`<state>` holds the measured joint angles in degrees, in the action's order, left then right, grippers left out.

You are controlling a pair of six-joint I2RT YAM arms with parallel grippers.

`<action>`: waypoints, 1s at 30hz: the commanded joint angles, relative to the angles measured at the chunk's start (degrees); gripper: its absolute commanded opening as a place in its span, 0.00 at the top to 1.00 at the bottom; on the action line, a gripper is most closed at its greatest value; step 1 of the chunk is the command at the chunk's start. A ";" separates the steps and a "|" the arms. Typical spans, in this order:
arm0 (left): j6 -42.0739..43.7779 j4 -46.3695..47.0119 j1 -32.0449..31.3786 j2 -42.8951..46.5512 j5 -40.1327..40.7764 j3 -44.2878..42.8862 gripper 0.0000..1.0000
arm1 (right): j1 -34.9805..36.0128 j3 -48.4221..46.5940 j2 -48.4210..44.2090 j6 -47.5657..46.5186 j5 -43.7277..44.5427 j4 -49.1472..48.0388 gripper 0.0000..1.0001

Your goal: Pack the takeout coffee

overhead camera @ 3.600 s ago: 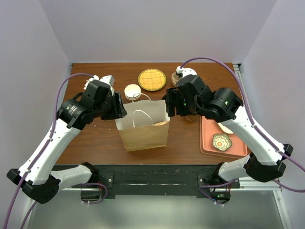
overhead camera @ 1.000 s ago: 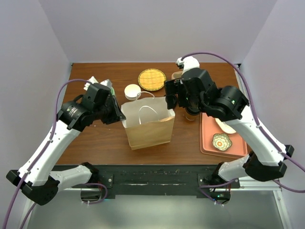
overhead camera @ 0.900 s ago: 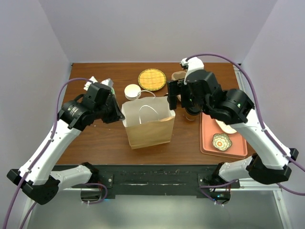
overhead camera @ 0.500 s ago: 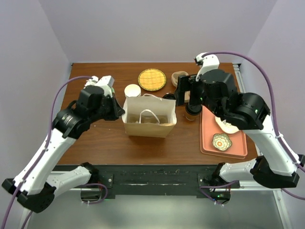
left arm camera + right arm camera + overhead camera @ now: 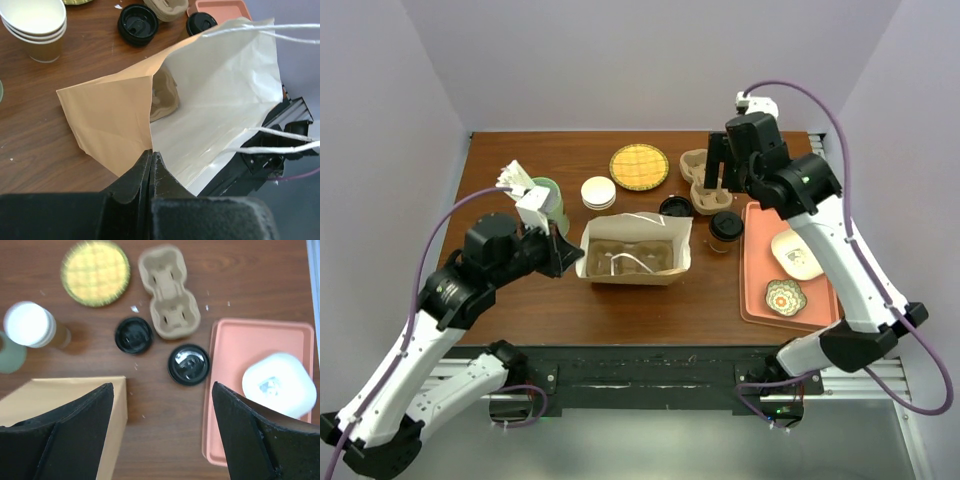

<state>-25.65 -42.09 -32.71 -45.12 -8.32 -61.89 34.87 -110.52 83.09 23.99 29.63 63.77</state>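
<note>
Left gripper (image 5: 151,159): jaws closed on the left rim of the bag (image 5: 215,95). The bag sits on the tabletop (image 5: 620,310) with its mouth open, and a pulp carrier (image 5: 163,97) lies inside.

Right gripper (image 5: 162,390): jaws wide, holding nothing, above the tabletop.

The coffee (image 5: 189,364) stands upright with its lid on, on the tabletop between the bag and the pink tray (image 5: 240,335), just beside the tray. The tray holds a white dish (image 5: 279,384). A loose lid (image 5: 133,335) and a second carrier (image 5: 169,297) lie near the coffee.
</note>
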 commanded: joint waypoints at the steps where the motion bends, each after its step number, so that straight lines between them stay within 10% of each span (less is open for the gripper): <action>1: 2.97 7.45 -0.07 7.58 -7.66 5.45 1.00 | -4.36 7.93 -1.70 -1.75 -8.42 -0.65 0.16; 11: 6.22 8.24 -0.07 15.23 -7.86 10.29 1.00 | -13.07 27.45 -0.22 -6.41 -19.52 -8.65 0.11; 30: 2.10 6.93 -0.07 16.21 -6.36 12.50 1.00 | -16.94 22.63 12.43 -11.77 -23.12 -11.74 0.09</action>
<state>-22.06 -37.15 -32.71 -29.93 -14.74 -49.10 19.14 -84.40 93.03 14.96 7.75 53.91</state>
